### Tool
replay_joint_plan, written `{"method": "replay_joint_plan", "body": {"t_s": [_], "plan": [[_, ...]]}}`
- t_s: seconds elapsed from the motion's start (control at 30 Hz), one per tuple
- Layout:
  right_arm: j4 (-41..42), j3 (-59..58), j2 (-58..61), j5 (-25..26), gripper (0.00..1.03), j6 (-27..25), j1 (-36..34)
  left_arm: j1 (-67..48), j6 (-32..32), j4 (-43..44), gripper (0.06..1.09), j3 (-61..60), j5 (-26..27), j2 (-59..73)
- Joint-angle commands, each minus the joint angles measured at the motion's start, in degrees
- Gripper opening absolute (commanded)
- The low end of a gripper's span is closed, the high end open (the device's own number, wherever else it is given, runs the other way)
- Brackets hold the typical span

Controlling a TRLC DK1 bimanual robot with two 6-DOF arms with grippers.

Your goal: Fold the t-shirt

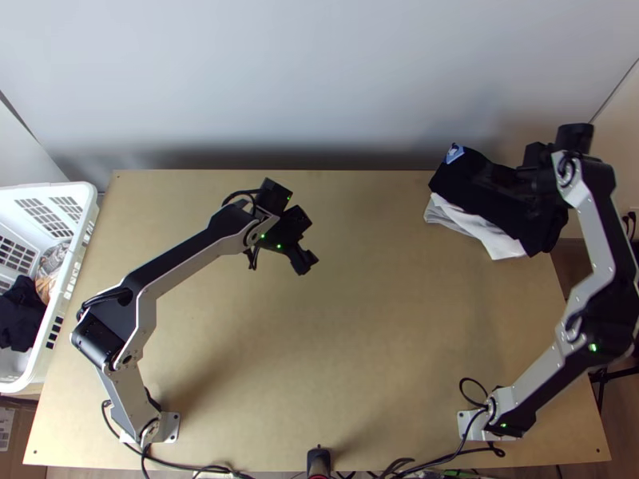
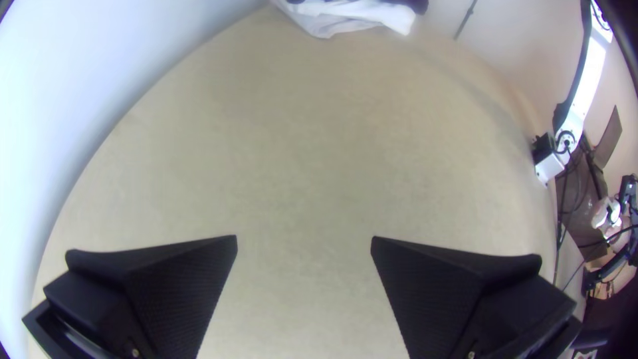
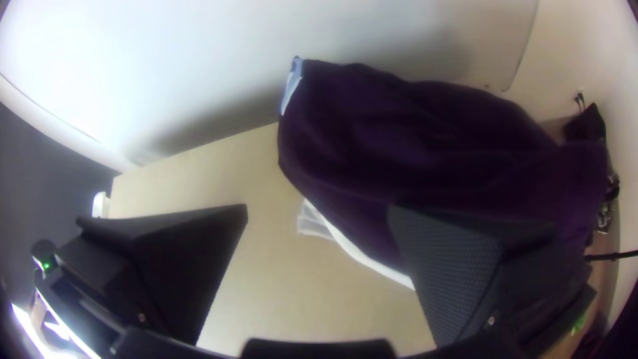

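The folding looks mostly or wholly done, judging by how the cloth lies. The dark purple-black cloth garment with a small pale blue patch (image 1: pixel 495 188), which I take to be the t-shirt, sits by the far right corner of the light wooden bench (image 1: pixel 343 343), on top of white and light grey cloth (image 1: pixel 487 235) that pokes out along its near side. It makes a compact, layered bundle, not a spread shirt, though I can't count the folds (the outline is soft and slightly skewed, more laid down than pressed square).

The wide black right gripper (image 3: pixel 318 207) is over the bundle with its jaws apart; one side overlaps the dark fabric in the right wrist view, but nothing is pinched between them. The matching left gripper (image 2: pixel 304 238) hangs over the middle of the bench, well apart from the cloth, its jaws wide open and holding nothing.

What may be left is small: straightening the garment over the paler layers, then drawing the right arm clear. The white slotted plastic basket (image 1: pixel 80 191) at the left holds more dark clothing (image 1: pixel 20 315), so other pieces could follow, but this one seems near its end.
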Motion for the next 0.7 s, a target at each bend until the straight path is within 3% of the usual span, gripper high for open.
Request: {"method": "replay_joint_plan", "body": {"t_s": [0.0,0.3,0.67], "plan": [[-0.18,8.64,13.08,-0.46,0.98,0.48,-0.57,0.76,0.30,0.02,1.04,-0.43,-0.06,-0.58],[0.79,22.26,30.13,4.11,0.98,-0.23,-2.68,2.34,1.35,-0.86,1.04,-2.81,-0.15,-2.78],[3.16,18.92,34.26,6.92,0.98,-2.60,-3.21,2.87,0.74,-0.77,1.04,-5.27,-0.23,-4.45]]}}
